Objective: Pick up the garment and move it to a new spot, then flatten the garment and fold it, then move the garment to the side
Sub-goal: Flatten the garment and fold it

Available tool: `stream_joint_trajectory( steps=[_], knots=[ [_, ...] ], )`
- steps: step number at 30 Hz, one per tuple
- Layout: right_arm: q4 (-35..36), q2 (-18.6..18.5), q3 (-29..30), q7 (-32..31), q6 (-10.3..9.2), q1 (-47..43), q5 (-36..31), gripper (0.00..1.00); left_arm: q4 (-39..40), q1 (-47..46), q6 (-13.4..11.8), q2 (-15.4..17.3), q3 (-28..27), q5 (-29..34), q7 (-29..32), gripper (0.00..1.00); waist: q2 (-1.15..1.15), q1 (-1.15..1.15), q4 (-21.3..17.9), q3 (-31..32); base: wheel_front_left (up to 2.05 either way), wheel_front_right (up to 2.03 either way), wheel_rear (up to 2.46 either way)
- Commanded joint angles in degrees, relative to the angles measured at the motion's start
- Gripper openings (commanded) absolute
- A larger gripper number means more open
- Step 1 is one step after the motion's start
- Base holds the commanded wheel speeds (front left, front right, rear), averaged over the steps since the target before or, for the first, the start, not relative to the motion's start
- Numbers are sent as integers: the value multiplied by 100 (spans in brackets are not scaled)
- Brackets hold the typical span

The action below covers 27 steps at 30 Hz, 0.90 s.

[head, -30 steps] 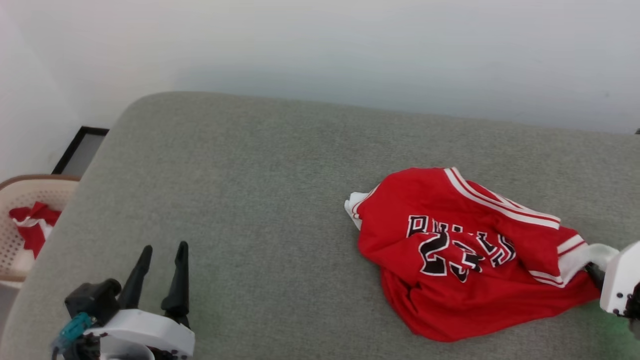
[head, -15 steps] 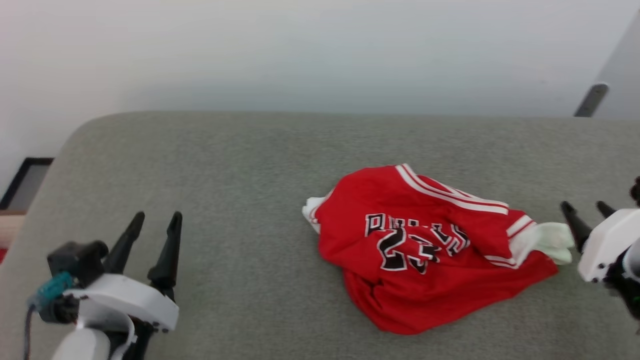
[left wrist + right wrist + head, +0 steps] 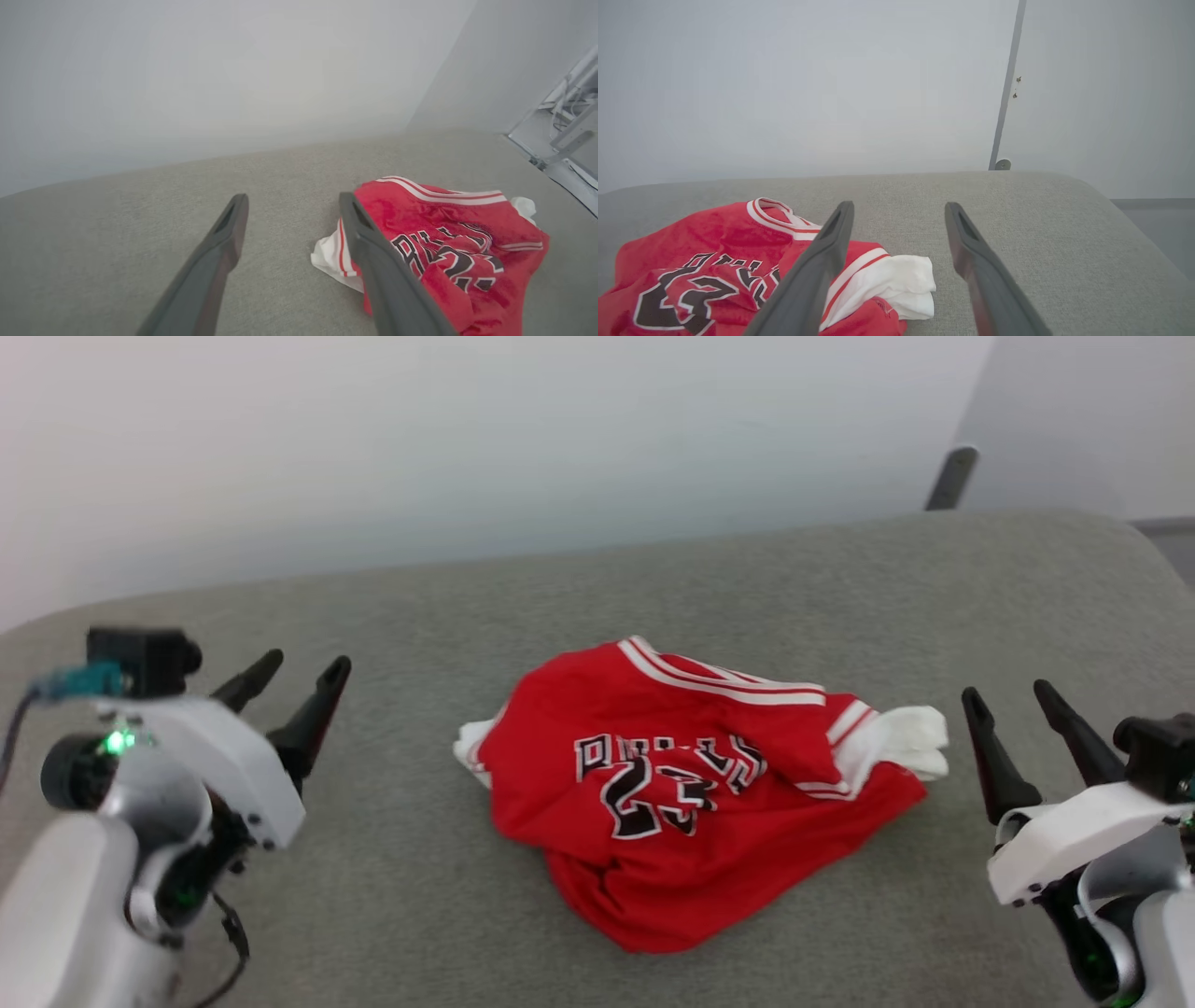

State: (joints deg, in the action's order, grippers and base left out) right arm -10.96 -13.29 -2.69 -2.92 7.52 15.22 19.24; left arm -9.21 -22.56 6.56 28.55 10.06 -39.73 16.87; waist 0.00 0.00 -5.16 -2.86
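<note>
Nearest to us, the left gripper (image 3: 308,660) hung above the near left part of the cushion (image 3: 392,896). Its two dark fingers were spread wide with nothing between them. The right gripper (image 3: 1005,690) hung above the near right part, likewise spread and empty. Both pointed away from us, toward the wall (image 3: 467,448). Around each gripper the cushion lay bare (plain grey weave, flat), so there was free room on either side.

The garment (image 3: 681,803) lay crumpled in the middle of the cushion, between the two grippers and touching neither. It was a red heap with its black lettering (image 3: 667,784) uppermost, creased and right way up to us. A striped trim (image 3: 719,674) ran along its far edge. One white sleeve (image 3: 910,742) stuck out on the right, near the right gripper, and a smaller white corner (image 3: 470,756) showed on the left. In the right wrist view, that gripper's left finger crossed in front of the sleeve. We could not tell how high it stood above the cloth.

Beyond the garment a broad band of cushion ran bare to the far edge, which met the wall in a long line. The far right corner (image 3: 1116,537) was rounded, and past it the surface dropped away to the floor (image 3: 1176,537). A dark strip (image 3: 950,478) rose against the wall just behind that corner.
</note>
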Motion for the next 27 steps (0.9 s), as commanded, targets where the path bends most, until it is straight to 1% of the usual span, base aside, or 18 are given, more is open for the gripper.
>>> stream_joint_trajectory(
  steps=[1,3,7,14,19,27],
  knots=[
    [152,118,57,53,-6,-117,-93,100,-116,-187,29,47,42,-126,288,100,0,0,-287,-139,0,0,0],
    [346,291,95,35,-6,-226,-144,100,-324,-477,22,97,98,-292,762,100,0,0,-397,-232,0,0,0],
    [670,490,140,-10,-6,-322,-256,100,-807,-1022,-17,183,304,-442,1636,100,0,0,-608,-461,0,0,0],
    [985,687,181,-29,-6,-394,-297,100,-1555,-1672,-33,127,663,-403,2447,100,0,0,-840,-888,0,0,0],
    [1054,774,208,23,-6,-383,-299,100,-1997,-1907,-53,97,845,-318,2746,100,0,0,-899,-1100,0,0,0],
    [1074,829,285,57,-6,-312,-344,100,-2410,-2076,-55,-52,1041,-279,2913,100,0,0,-875,-1223,0,0,0]
  ],
)
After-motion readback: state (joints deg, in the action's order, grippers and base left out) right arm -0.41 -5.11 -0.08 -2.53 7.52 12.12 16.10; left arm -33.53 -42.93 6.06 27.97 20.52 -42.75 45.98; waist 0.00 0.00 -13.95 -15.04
